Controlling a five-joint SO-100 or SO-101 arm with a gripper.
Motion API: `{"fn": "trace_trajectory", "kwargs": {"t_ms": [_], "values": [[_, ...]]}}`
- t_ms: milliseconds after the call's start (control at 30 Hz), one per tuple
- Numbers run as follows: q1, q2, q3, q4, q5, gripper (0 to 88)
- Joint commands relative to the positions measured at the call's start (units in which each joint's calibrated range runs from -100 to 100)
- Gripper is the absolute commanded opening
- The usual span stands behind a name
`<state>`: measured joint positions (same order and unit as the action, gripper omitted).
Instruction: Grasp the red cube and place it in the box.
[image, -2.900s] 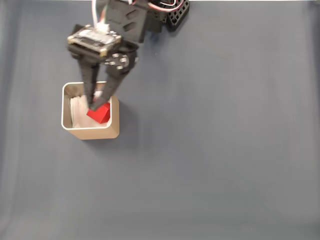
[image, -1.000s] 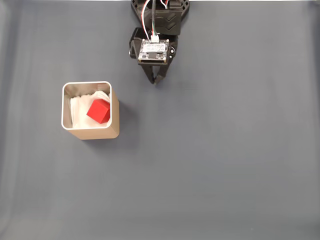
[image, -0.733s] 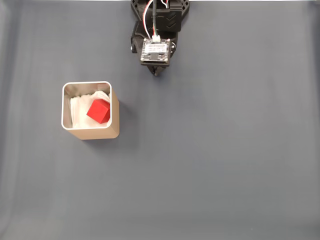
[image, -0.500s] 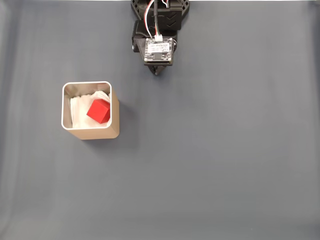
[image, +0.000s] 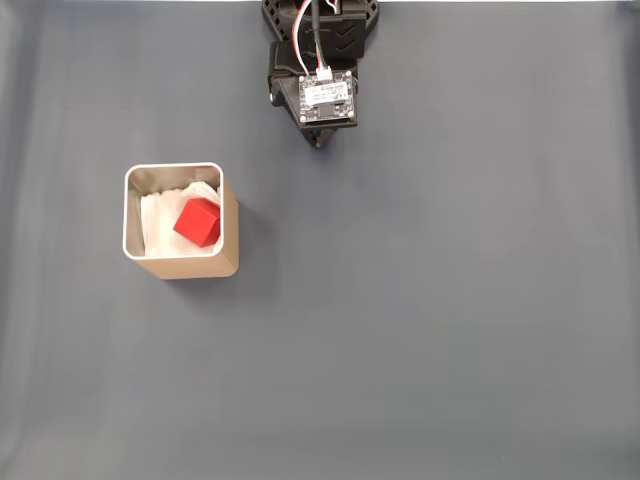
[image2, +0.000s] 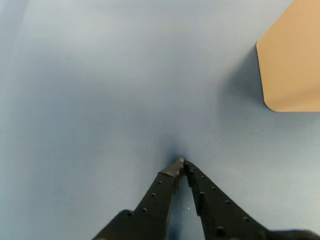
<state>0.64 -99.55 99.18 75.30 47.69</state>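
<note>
The red cube (image: 198, 221) lies inside the box (image: 231, 240), a tan square container with a pale rim and white lining, at the left of the fixed view. My gripper (image: 319, 143) is folded back near the arm's base at the top centre, far from the box. In the wrist view the two black fingers of the gripper (image2: 181, 163) meet at their tips with nothing between them. A tan wall of the box (image2: 292, 65) shows at the upper right of that view.
The arm's black base (image: 320, 30) sits at the table's top edge. A plain dark grey-blue cloth (image: 450, 300) covers the whole table, with wide free room to the right and below the box.
The gripper let go of the cube in the box and the arm pulled back toward its base at the top. Over the last second it shifted slightly right and folded in further.
</note>
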Motion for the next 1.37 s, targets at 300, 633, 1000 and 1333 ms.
{"fn": "trace_trajectory", "kwargs": {"t_ms": [300, 633, 1000, 1333], "values": [[-1.0, -0.4, 0.6, 0.2, -2.8, 0.8], [-1.0, -0.4, 0.6, 0.6, -1.2, 0.8], [-1.0, -0.4, 0.6, 0.6, -1.2, 0.8], [-1.0, -0.4, 0.6, 0.6, -1.2, 0.8]]}}
